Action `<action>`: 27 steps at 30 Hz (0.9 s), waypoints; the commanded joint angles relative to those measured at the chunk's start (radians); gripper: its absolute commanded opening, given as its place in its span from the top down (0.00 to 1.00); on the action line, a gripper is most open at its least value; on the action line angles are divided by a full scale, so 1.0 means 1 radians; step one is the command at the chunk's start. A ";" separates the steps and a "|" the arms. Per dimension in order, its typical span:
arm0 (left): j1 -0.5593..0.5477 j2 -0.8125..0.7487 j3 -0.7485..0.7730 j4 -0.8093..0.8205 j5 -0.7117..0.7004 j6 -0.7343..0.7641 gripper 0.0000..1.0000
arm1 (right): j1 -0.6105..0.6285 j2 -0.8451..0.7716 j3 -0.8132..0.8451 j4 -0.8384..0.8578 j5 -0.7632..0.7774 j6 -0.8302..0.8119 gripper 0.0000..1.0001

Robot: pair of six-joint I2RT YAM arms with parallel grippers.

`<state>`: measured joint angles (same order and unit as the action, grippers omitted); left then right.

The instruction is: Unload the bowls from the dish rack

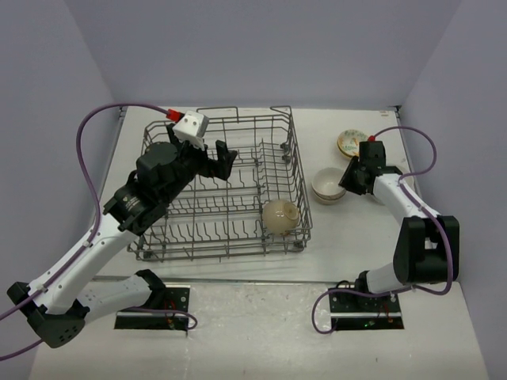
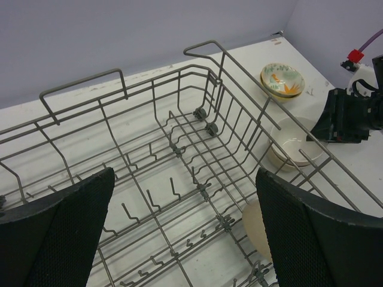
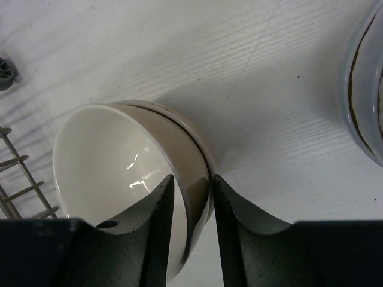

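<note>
Right gripper (image 3: 192,182) straddles the rim of two nested beige ceramic bowls (image 3: 114,155) already out on the white table (image 1: 356,233) at centre right, jaws narrowly parted, grip unclear, while the left gripper (image 2: 185,179) gapes empty above the large grey wire dish rack (image 1: 230,206), where one beige bowl (image 1: 280,216) waits lower right.

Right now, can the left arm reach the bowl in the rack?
Probably yes: the left tool hangs open above the dish rack, and the beige bowl sits uncovered in its near right corner.
</note>
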<state>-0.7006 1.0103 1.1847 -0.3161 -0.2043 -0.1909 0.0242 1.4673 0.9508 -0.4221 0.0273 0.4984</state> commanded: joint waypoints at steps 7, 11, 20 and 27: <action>0.001 -0.012 0.016 0.037 0.017 0.001 0.00 | 0.000 -0.041 0.025 0.039 -0.012 0.011 0.62; 0.003 -0.013 0.013 0.037 0.019 0.001 0.00 | 0.000 -0.070 0.020 0.037 -0.023 0.015 0.79; 0.001 -0.012 0.010 0.041 0.036 -0.001 0.00 | 0.002 -0.041 0.000 0.043 -0.023 0.020 0.90; 0.001 0.007 0.006 0.048 0.043 -0.030 0.00 | 0.000 -0.064 0.003 0.022 -0.015 0.022 0.77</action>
<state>-0.7006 1.0107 1.1847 -0.3080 -0.1776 -0.1936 0.0204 1.4349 0.9398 -0.4278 0.0154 0.5026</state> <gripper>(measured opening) 0.997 0.209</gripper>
